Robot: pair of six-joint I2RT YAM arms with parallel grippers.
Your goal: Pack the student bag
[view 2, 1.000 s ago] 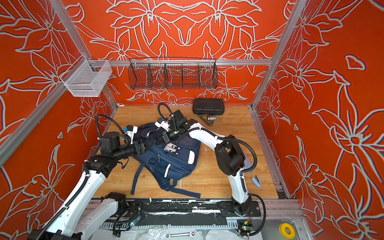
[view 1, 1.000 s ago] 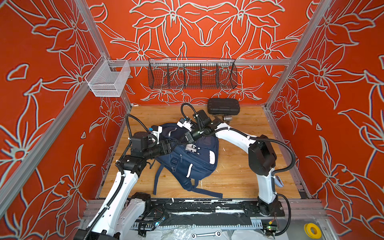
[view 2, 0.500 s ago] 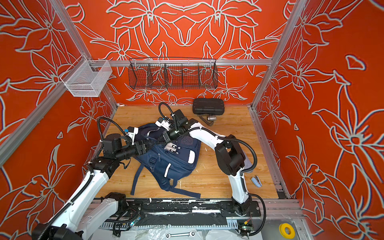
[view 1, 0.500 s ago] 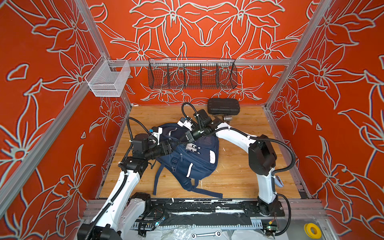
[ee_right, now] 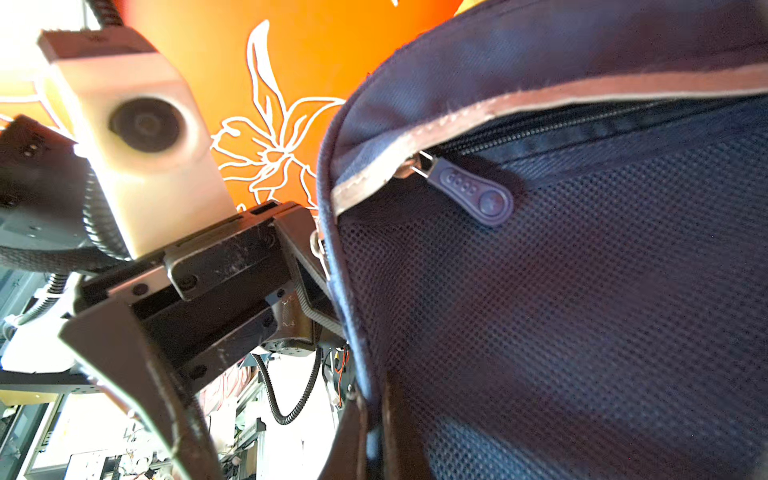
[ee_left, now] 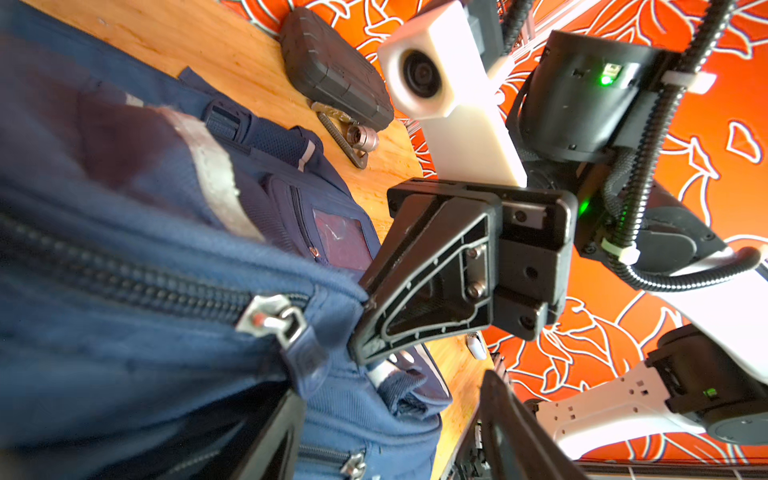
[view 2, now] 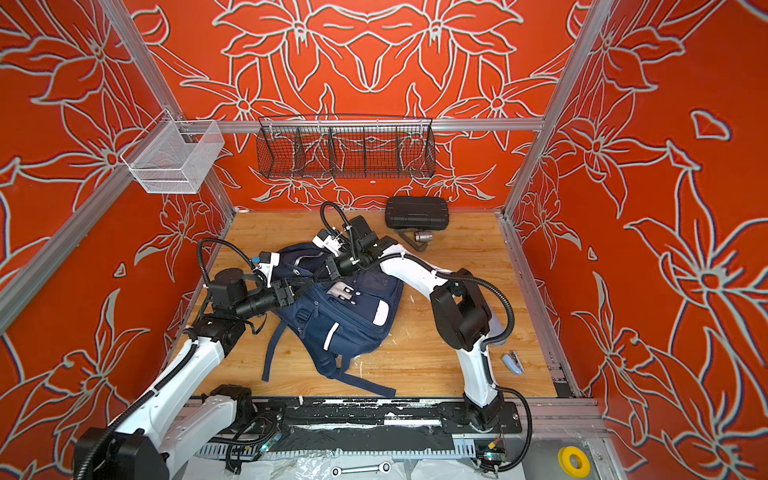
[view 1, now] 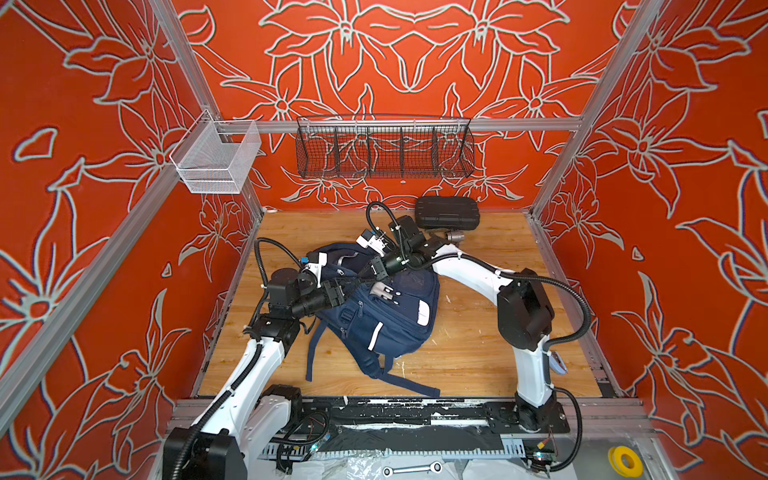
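The left end effector [view 1: 353, 285] has edged right, jaws partly open beside the zip pull [ee_left: 300, 350]. The right end effector [view 1: 372, 272] pinches the rim of the student bag [view 1: 386, 320], which lies centre-left on the tabletop [view 1: 469, 349]. The zip appears open. The black case [view 1: 446, 212], on the far side, is apparently unpacked.

Enclosure closed on left, far and right by orange-red wall panels [view 1: 395, 50] printed with white-outlined flowers. Silver aluminium frame rails [view 1: 519, 124] run up the far corners and across the far wall. Floor: light wooden plank board [view 1: 478, 357], scuffed with white marks. White wire-mesh basket [view 1: 216, 160] hangs at the far left corner. Long black wire basket with divided compartments [view 1: 384, 149] hangs from the far rail, centre. Light bright and even, shadows soft.
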